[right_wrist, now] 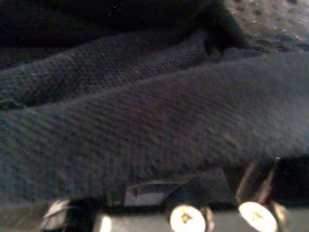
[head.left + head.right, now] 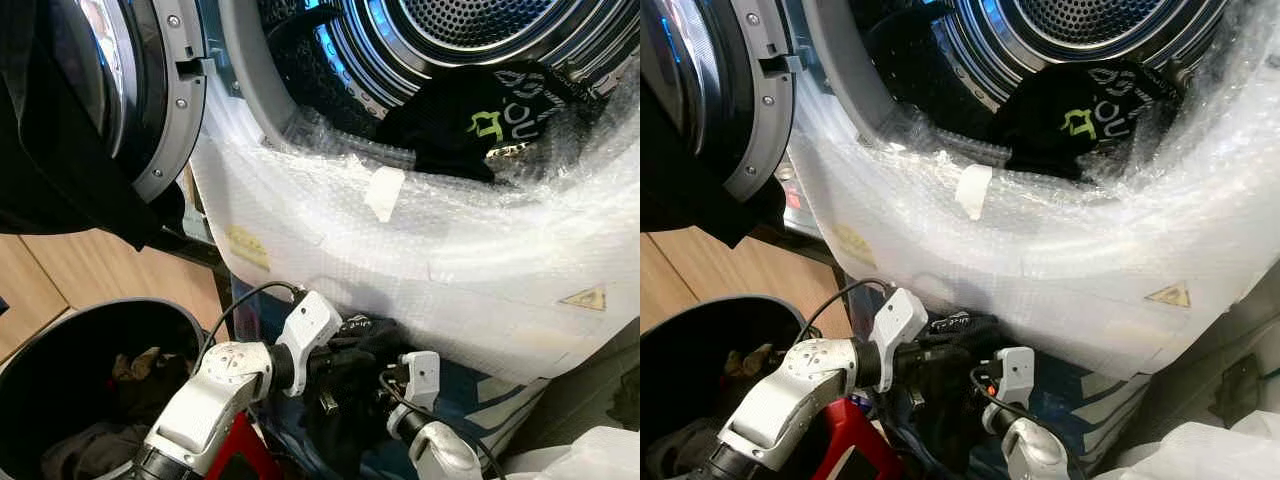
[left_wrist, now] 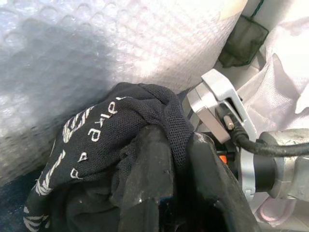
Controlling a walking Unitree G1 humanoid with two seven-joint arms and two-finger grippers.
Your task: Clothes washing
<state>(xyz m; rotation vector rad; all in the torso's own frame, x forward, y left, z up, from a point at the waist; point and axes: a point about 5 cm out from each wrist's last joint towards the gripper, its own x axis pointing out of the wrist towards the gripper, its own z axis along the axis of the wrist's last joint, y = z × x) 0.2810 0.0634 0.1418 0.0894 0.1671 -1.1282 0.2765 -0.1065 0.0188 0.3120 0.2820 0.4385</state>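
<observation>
You've got a front-loading washing machine with a perforated steel drum (image 2: 470, 20) across the top of the head views, its round door with a grey plastic rim (image 2: 175, 110) swung open at upper left. The machine's front is wrapped in crinkly clear bubble wrap (image 2: 400, 250), bumpy and shiny, with bits of pale tape stuck on it. Lying on the drum's lip at upper right is a black garment with green and white lettering (image 2: 490, 120), slumped in soft folds.

Low in the centre, both grippers meet on a bunched black mesh garment with white printed lettering (image 3: 111, 140). It hangs just below the bubble-wrapped front, crumpled into a lump with no clear long axis; the lettering side faces the camera in the left wrist view.

Your left gripper (image 2: 345, 350) comes in from the lower left, and its black fingers (image 3: 149, 179) are closed down into the mesh cloth, which drapes over them. Your right gripper (image 2: 385, 385) sits just beside it at bottom centre, white wrist housing up, pressed against the same bundle. Its wrist view is knit fabric right up close, so you can't tell how far its fingers are parted.

At lower left there's a round dark laundry basket (image 2: 60, 340) with a smooth rim and a few rumpled clothes inside, standing on a wood-look floor (image 2: 90, 265).
</observation>
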